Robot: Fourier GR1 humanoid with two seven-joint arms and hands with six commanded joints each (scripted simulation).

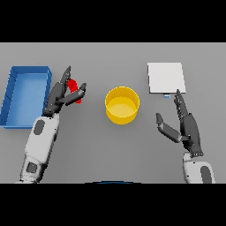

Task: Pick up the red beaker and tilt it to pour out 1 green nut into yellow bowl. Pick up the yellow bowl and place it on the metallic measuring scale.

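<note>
Nothing finished: left hand (62,95) has fingers and thumb straddling red beaker (75,89) beside blue tray (13,98), not clenched; right hand (185,126) relaxed; yellow bowl (122,105) mid-table, apart from scale (166,78); pour, placement remain.

Beaker (76,90) mostly hidden behind the left hand (61,95), only red slivers showing between fingers and thumb, grip contact unclear, nuts inside out of sight, small blue mark at the scale (165,77) front edge too tiny to read
</note>
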